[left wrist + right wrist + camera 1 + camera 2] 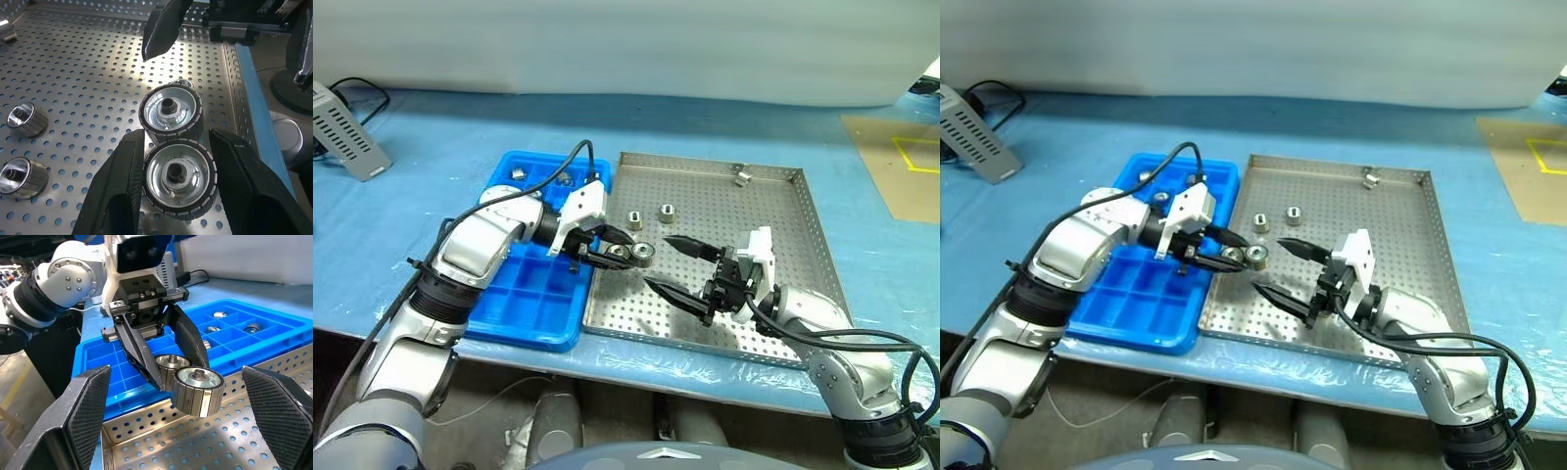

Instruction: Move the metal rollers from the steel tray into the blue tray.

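Blue cloth covers the table; left fingers grip two metal rollers, right fingers spread.

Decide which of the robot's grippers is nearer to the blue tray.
Left. The left gripper, shut on two metal rollers, hangs at the blue tray's edge; the open right gripper is farther off, over the steel tray.

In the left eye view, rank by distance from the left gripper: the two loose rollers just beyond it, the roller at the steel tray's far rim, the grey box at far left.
1. Two loose rollers just beyond the left gripper; too close to rank.
2. Roller at the far rim of the steel tray.
3. Grey box, on the table's far left.
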### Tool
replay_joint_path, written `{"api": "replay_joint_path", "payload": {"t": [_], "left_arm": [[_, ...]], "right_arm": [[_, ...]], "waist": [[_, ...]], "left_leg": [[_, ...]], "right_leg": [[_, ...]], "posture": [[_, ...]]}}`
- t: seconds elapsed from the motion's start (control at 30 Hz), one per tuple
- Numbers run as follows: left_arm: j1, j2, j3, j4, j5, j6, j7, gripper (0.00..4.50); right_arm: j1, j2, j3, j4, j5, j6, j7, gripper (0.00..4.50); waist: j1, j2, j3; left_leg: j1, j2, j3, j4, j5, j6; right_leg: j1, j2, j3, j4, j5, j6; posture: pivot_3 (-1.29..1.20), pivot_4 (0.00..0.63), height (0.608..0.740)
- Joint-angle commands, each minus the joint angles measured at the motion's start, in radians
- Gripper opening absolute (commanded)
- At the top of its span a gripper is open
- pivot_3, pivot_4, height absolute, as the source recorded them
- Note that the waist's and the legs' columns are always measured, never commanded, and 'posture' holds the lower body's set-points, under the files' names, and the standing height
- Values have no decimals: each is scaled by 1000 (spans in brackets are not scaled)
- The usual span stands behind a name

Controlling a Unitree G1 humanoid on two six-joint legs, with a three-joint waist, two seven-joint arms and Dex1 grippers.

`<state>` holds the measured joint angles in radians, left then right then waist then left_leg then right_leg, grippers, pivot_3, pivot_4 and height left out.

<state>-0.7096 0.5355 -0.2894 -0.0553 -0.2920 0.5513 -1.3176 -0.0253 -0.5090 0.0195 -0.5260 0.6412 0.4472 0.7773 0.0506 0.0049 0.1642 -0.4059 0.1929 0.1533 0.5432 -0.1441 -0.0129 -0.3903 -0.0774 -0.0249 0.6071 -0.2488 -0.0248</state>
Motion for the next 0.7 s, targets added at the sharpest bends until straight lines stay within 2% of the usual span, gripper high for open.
{"api": "replay_joint_path", "payload": {"t": [0.03, 0.23, 0.7], "left_arm": [[-33, 6, 17, -47, -30, -20, -12, 1800], [-54, 17, 18, -28, -33, -49, -35, 1800], [-77, -36, 7, -31, -40, -47, -12, 1800]], "right_arm": [[-10, -5, -35, -18, 35, 13, -10, 4500], [-22, -9, -51, -11, 49, 22, 2, 4500], [-21, -12, -47, -16, 53, 40, 2, 4500]], "waist": [[0, 0, 0], [-1, 0, 0], [-1, 0, 0]], "left_leg": [[0, 0, 0, 0, 0, 0], [0, 0, 0, 0, 0, 0], [0, 0, 0, 1, 0, 0]], "right_leg": [[0, 0, 0, 0, 0, 0], [0, 0, 0, 0, 0, 0], [0, 0, 0, 1, 0, 0]], "posture": [[-101, 150, 740], [-99, 150, 740], [-104, 150, 740]]}}
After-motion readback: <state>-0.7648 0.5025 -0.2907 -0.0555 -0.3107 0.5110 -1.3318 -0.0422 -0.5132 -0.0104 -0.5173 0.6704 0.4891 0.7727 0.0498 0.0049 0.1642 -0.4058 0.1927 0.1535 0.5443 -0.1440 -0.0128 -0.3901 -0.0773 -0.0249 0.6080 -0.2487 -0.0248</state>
